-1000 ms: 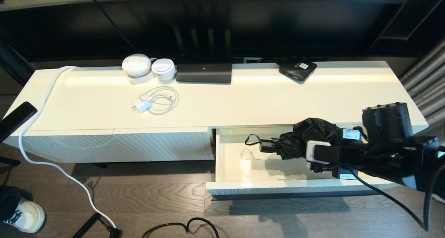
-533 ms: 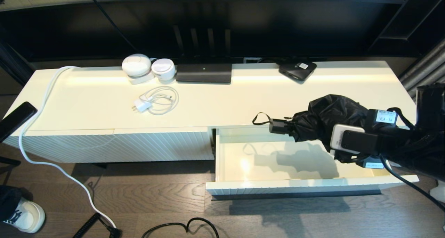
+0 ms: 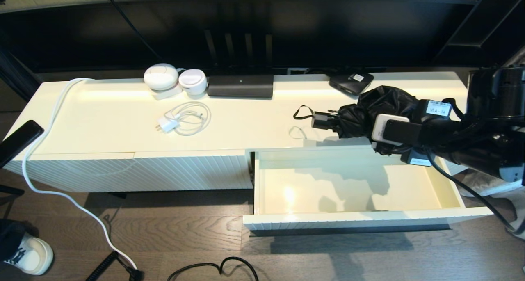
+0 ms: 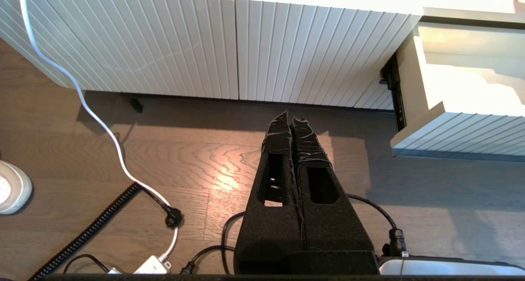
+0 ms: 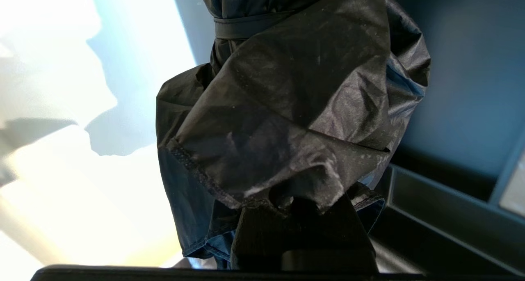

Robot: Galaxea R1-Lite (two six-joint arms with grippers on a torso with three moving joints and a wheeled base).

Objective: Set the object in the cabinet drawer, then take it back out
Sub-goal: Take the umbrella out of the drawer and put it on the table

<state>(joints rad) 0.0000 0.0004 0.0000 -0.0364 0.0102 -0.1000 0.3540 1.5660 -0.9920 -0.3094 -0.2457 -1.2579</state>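
Gripping the black folding umbrella (image 3: 381, 108), the right hand (image 3: 379, 129) has it up in the air over the back right part of the counter (image 3: 266, 121), just behind the open cabinet drawer (image 3: 352, 186). The hand is clamped tight on the bunchy fabric end, and in the right wrist view that fabric (image 5: 287, 121) fills the middle, spilling over the fingers. The umbrella lies roughly level, with its short handle (image 3: 320, 120) pointing toward the robot's left and the thin wrist loop (image 3: 300, 113) dangling off the end. It casts a shadow on the counter and down into the drawer, so it isn't resting on anything.

The drawer itself is pulled all the way out, smooth cream inside, nothing in it.

The left hand (image 4: 294, 123) is parked low, fingers pressed together, pointing at the wood floor (image 4: 184, 158) in front of the ribbed panel (image 4: 205, 47).

On the counter: a white charger with coiled cable (image 3: 182, 119), two round white gadgets (image 3: 174, 80), a dark box (image 3: 240, 86) and a flat black box with a white label (image 3: 350, 82) along the back edge.
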